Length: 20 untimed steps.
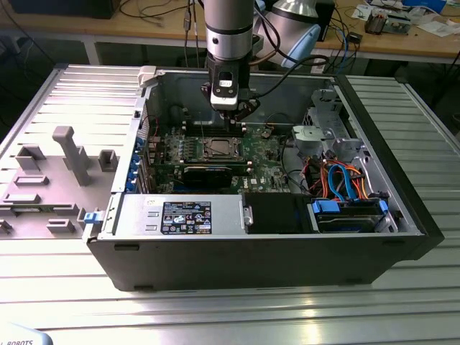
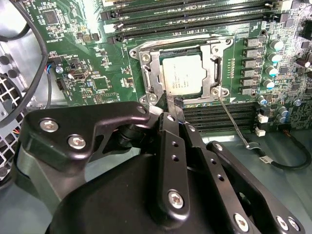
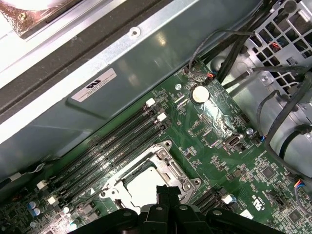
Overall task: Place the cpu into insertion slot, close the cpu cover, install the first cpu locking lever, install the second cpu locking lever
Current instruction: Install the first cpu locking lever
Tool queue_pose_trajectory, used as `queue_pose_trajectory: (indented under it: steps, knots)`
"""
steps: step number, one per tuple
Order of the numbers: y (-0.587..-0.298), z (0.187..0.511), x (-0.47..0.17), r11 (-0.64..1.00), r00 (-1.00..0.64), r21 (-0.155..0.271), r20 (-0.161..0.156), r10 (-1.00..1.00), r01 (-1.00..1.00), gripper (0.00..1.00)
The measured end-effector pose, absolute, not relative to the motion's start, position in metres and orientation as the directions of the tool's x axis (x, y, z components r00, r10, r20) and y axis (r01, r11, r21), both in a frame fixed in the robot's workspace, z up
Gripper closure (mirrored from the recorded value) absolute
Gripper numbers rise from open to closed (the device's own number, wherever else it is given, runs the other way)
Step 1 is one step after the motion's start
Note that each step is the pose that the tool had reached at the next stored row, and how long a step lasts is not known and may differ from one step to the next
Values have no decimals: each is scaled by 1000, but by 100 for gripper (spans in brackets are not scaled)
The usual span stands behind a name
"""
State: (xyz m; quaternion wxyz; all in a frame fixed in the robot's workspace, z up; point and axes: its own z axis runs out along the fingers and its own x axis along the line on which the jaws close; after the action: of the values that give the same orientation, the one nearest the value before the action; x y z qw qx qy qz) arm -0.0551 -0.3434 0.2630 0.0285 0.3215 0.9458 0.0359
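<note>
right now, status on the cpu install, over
gripper low at cpu cover corner. cpu seated, cover down around it. one locking lever juts out unlatched, across memory slots.

We see the arm (image 1: 228, 29) standing vertical, with the wrist pointing straight down. The gripper (image 1: 233, 119) hangs under it. In the second wrist view its fingers (image 2: 170, 141) are pressed together, and the tips leave no gap.
</note>
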Motion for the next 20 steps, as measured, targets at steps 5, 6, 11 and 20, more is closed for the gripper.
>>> queue_pose_trajectory:
  steps: [5, 6, 11, 20]
  knots:
    - [-343, 263, -55, 820, -821, 86, -31, 570, 566, 89]
    - [-343, 263, -55, 829, -831, 86, -31, 556, 552, 89]
    - [-343, 263, -55, 894, -896, 86, -31, 443, 439, 89]
    - [-343, 263, -55, 896, -898, 86, -31, 439, 435, 89]
